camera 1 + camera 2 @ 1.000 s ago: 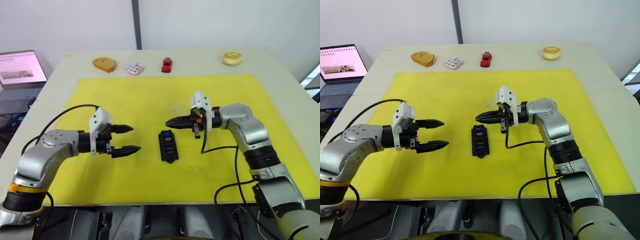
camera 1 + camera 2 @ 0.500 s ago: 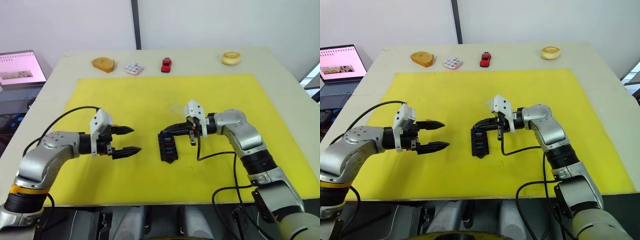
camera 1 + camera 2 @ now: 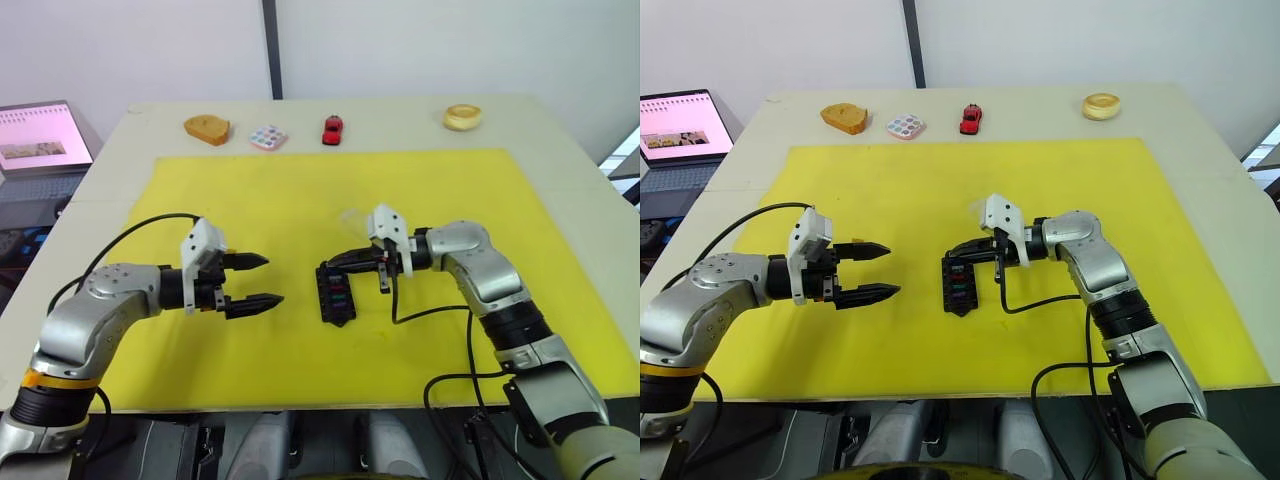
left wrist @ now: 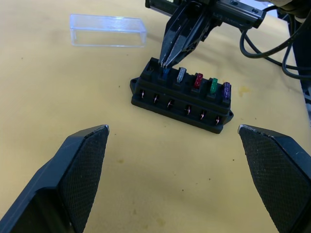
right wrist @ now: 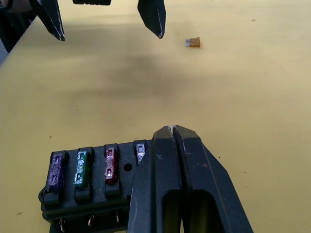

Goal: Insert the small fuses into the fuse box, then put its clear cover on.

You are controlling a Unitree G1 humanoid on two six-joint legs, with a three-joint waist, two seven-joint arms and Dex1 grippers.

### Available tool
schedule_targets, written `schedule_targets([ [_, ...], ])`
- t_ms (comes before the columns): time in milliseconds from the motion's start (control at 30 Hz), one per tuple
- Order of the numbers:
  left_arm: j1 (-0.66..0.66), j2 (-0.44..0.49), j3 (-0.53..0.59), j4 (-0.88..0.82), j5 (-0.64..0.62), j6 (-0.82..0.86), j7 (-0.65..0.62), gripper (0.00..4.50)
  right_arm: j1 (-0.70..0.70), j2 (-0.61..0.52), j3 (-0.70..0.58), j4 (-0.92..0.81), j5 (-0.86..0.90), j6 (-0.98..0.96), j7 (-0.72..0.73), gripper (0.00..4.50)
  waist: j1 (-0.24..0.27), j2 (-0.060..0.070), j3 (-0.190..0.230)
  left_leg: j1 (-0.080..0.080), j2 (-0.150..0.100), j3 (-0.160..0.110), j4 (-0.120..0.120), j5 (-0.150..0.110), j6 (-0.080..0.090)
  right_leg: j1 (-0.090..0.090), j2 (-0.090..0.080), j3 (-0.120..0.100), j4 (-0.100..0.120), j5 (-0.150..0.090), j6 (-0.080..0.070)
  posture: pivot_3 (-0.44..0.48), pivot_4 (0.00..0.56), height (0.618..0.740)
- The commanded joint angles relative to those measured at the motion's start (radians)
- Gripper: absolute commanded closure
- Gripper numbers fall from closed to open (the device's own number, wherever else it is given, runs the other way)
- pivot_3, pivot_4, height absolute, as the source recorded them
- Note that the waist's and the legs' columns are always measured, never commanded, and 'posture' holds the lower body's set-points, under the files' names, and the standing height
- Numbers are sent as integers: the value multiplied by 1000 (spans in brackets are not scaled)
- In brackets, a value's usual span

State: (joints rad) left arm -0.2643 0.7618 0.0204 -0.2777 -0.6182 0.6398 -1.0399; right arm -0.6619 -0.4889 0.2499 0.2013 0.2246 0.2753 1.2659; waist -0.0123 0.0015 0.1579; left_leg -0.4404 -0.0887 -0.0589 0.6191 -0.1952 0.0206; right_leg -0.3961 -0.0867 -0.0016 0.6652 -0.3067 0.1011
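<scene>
From my head, my right gripper point(image 3: 335, 264) is pinched together, tip pressing on the far end of the fuse box point(image 3: 336, 292) in the middle of the yellow mat point(image 3: 300, 190); I judge it is seating a fuse. My left gripper point(image 3: 252, 281) hovers apart, well left of the box, probably kept clear.

My left wrist shows five fuses standing in the box: blue fuse point(image 4: 165, 73) under the right gripper's tip, then grey point(image 4: 181, 74), red point(image 4: 198, 80), green point(image 4: 213, 86) and purple point(image 4: 226, 90). One clear cover point(image 4: 108, 37) lies on the mat beyond the box, apart from it.

My right wrist shows one amber fuse point(image 5: 194, 42) loose on the mat, near my left gripper, not yet inserted.
</scene>
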Motion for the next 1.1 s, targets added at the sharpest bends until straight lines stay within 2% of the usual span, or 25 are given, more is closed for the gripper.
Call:
schedule_targets([
  [33, 1, -1, 12, -20, 8, -25, 1, 0, 24, -8, 35, 17, -41, -11, -2, 4458, 0, 0, 0, 0, 0, 0, 0, 0, 0, 0, 0, 0, 0, 0, 0, 0, 150, 740],
  [300, 1, -5, 15, -12, 11, -29, 4, 0, 43, -11, 62, 33, -70, -34, 0, 4458, 1, 0, 0, 4, 0, 0, 0, 0, 0, 1, 0, 0, 0, 0, 0, 0, 150, 740],
  [467, 10, 2, 34, -7, 5, -27, 6, 0, 21, 15, 1, 8, -5, -10, -14, 4458, 0, 0, 0, 5, 0, 0, 0, 0, 0, 2, 0, 0, 0, 0, 0, 0, 150, 740],
  [567, 12, 34, 125, 33, -28, 3, 20, 0, 0, 21, -124, -68, 130, 67, -37, 4458, 1, 0, 0, 5, 0, 0, -1, 0, 0, 2, 0, 0, 0, 0, 0, 0, 150, 740],
  [667, 45, 99, 255, 110, -42, 16, 18, 0, -2, -42, -243, -154, 238, 213, -79, 4458, 1, 0, 0, 4, 0, 0, -2, 0, 0, 1, 0, 0, 0, 0, 0, 0, 150, 740],
  [767, 116, 168, 356, 209, -3, -30, -8, 0, 29, -143, -346, -166, 262, 300, -135, 4458, 1, 0, 0, 4, 0, 0, -4, 0, 0, -1, -1, 0, -1, 0, 0, 0, 150, 740],
  [833, 159, 199, 413, 291, 22, -69, -20, 0, 61, -210, -411, -112, 232, 271, -180, 4458, 4, 0, 0, 4, 0, 0, -4, 0, 0, -1, -1, 0, -2, 0, 0, 0, 150, 740],
  [933, 180, 208, 488, 473, 69, -176, -6, 0, 119, -319, -524, 74, 158, 160, -256, 3712, 9, 0, 0, 4, 0, 1, -4, -1, 0, -1, -1, 0, -2, 0, -1, 0, 150, 740],
  [1000, 152, 197, 496, 604, 117, -284, 30, 0, 141, -352, -564, 171, 138, 98, -299, 2855, 17, 0, 0, 4, 0, 1, -4, -1, -1, -1, -2, 0, -3, -1, -2, 0, 150, 740],
  [1100, 110, 198, 470, 767, 182, -411, 33, 0, 134, -344, -600, 269, 119, 25, -383, 1287, 14, 0, 0, 4, 0, 2, -4, -1, -1, -1, -2, 0, -2, -1, -1, 0, 150, 740],
])
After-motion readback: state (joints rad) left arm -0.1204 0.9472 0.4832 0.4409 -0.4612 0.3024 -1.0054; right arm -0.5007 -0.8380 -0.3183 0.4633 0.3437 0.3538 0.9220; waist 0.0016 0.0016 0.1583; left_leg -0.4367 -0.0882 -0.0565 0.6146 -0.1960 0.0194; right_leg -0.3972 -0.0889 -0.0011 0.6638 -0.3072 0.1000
